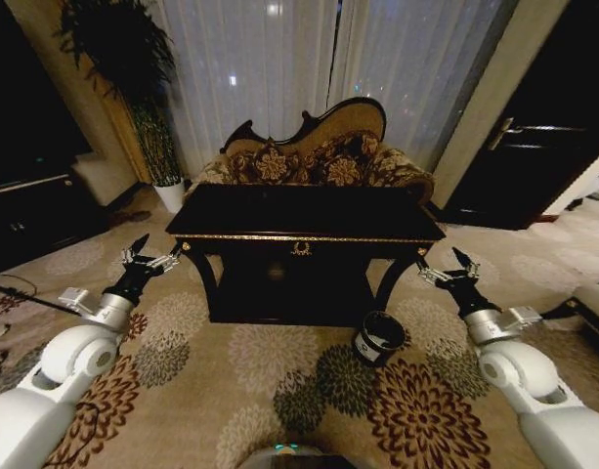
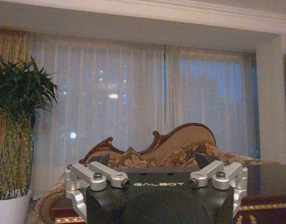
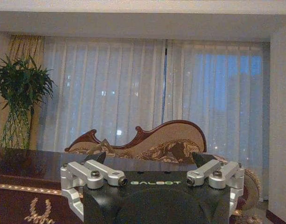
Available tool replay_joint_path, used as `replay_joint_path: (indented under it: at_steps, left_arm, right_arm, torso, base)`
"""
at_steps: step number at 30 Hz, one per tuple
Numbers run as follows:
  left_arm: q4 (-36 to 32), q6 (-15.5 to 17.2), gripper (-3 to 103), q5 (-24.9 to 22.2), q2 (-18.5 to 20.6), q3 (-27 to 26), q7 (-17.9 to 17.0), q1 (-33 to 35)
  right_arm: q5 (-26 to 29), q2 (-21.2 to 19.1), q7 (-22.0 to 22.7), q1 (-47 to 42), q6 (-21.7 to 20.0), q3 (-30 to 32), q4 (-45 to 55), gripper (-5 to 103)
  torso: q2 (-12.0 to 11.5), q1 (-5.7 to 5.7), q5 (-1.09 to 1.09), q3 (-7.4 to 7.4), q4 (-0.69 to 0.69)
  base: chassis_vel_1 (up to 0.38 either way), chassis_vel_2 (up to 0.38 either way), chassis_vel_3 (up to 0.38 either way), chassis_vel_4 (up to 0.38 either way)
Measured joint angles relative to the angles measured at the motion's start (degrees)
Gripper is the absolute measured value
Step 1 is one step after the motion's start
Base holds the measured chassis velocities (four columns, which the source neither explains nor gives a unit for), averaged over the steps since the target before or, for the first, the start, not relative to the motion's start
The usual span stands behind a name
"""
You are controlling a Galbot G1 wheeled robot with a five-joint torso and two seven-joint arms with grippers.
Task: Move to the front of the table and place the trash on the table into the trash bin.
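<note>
Straight ahead of the robot, the glossy black table (image 1: 305, 212) stood on the flower-patterned carpet (image 1: 279, 362), its gold edge trim running along the front and a gold emblem (image 1: 301, 248) set at front centre between the curved legs. Its dark top reflected the room, and no litter could be made out on it. Just in front of the table's right leg, the small dark trash bin (image 1: 379, 338) with its pale label stood on the carpet, tilted a little.

Both arms were held low and forward, one to each side of the table. On the left, the left gripper (image 1: 152, 251) hovered near the table's front left corner, its fingers spread apart with nothing between them. On the right, the right gripper (image 1: 453, 265) hung near the front right corner, above and beyond the bin, its fingers likewise apart and empty.

Behind the table sat a carved-back floral sofa (image 1: 319, 156), touching or just behind its far edge. Sheer white curtains (image 1: 309, 59) covered the window beyond, and a tall potted plant (image 1: 133, 68) stood at the far left.
</note>
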Motion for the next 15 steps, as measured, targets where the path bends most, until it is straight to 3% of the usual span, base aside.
replay_joint_path:
  at_steps: [15]
  left_arm:
    - [0.0,0.0,100,0.0,0.0,0.0,0.0,0.0]
  right_arm:
    - [0.0,0.0,0.0,0.0,0.0,0.0,0.0,100]
  torso:
    - [0.0,-0.02,-0.01,-0.01,0.0]
  base:
    - [0.217,-0.219,-0.217,0.218]
